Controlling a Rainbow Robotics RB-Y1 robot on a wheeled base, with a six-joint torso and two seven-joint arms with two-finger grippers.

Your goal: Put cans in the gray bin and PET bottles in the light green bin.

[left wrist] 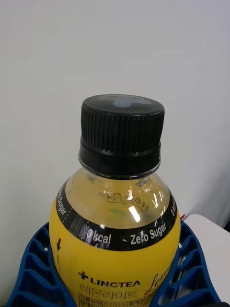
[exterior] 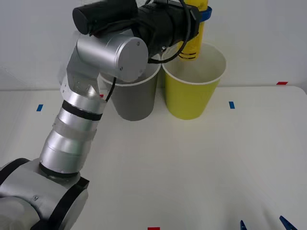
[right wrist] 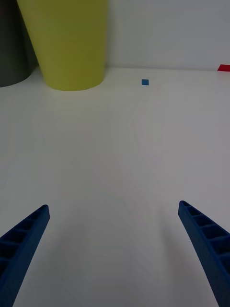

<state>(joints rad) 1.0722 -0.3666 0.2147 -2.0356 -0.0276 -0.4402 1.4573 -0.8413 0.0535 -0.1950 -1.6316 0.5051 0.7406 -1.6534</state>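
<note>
My left gripper (exterior: 204, 14) is shut on the PET bottle (exterior: 194, 36), a yellow-bodied bottle held upright over the mouth of the light green bin (exterior: 194, 86). In the left wrist view the bottle (left wrist: 117, 230) shows its black cap with a pale mark, and the blue fingers (left wrist: 36, 268) wrap both sides of its body. The gray bin (exterior: 136, 98) stands just left of the green one, partly hidden by my left arm. My right gripper (right wrist: 115, 254) hovers open and empty above the table's front right, far short of the light green bin (right wrist: 69, 43) and the gray bin (right wrist: 12, 48).
Small blue tape marks (exterior: 231, 105) and red tape marks (exterior: 282, 83) lie on the white table (exterior: 192, 167). A pale wall rises right behind the bins. My left arm reaches across the left half of the table.
</note>
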